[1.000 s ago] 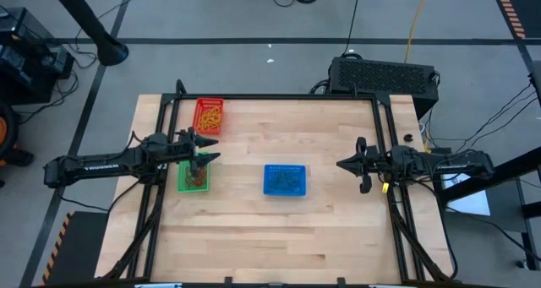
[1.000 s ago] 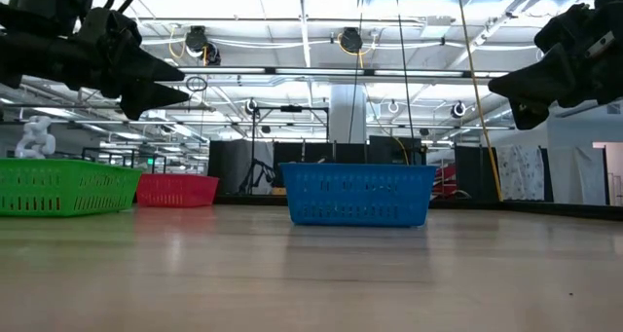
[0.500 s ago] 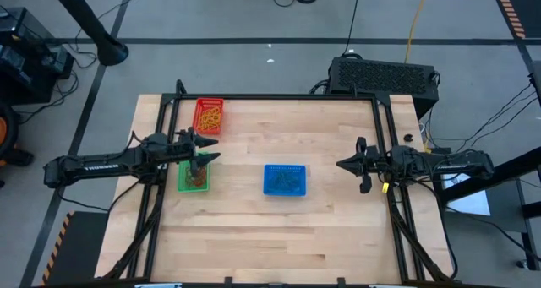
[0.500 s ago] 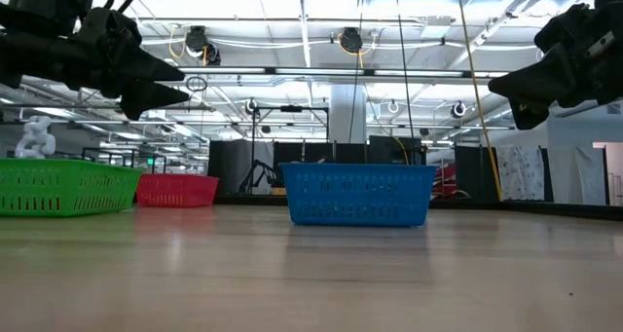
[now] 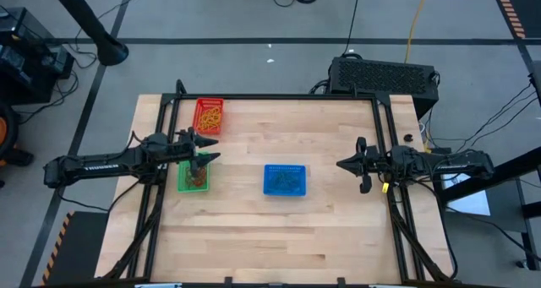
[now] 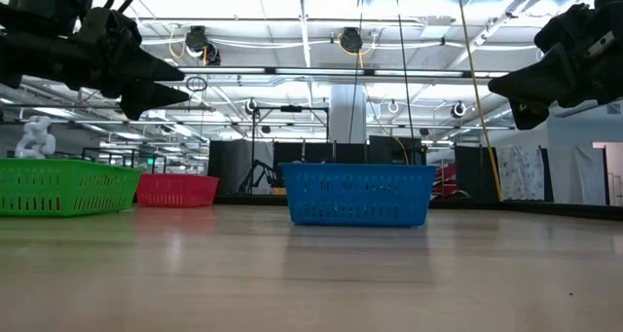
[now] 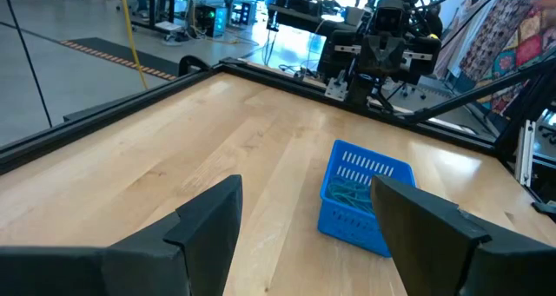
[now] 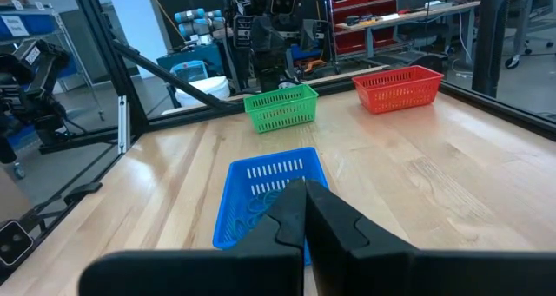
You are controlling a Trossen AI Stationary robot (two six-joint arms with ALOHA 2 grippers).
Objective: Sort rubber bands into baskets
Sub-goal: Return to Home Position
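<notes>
High view. Found the red basket at eleven o'clock on the table, heaped with yellow rubber bands. Found the green basket at nine o'clock and the blue basket near the middle, a shade toward six, each with bands lying inside. Saw no loose band on the bare wood, so judged the sorting finished, with only the parking of the arms left to do. Placed the left gripper at nine o'clock, by the green basket's twelve o'clock edge. Placed the right gripper at three o'clock, well apart from every basket.

Low view. Showed both grippers raised well clear of the tabletop, at ten and two o'clock of the blue basket, touching nothing.

Left wrist view. Showed the left jaws released and spread wide. Held nothing, with only bare wood between them and the blue basket ahead, near but apart.

Right wrist view. Showed the right jaws clenched tip to tip, with no band seen pinched between them. Had the blue basket just beyond the tips, and the green and red baskets farther off across the table.
</notes>
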